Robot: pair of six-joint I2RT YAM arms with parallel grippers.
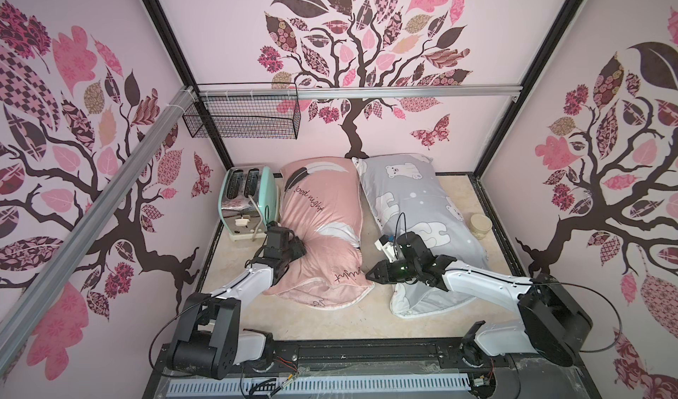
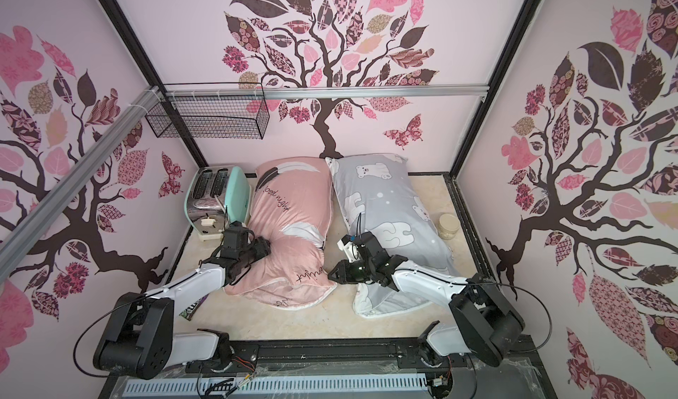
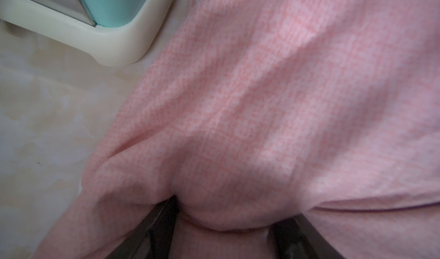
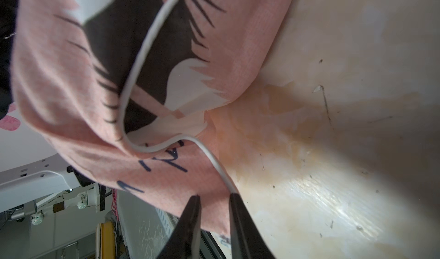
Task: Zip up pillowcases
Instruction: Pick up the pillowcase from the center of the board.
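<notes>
White piping (image 4: 133, 84) in wrist and top views

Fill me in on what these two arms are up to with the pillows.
Both arms are working on the pink pillowcase, which lies beside the grey polar-bear pillowcase on the table. The left gripper is pressed into the pink fabric on the side nearest the toaster, with a bulge of cloth between its fingers. The right gripper is at the pink case's white-piped edge, its jaws narrowly apart around the piping. No zipper is visible, so progress on zipping cannot be judged.
</notes>
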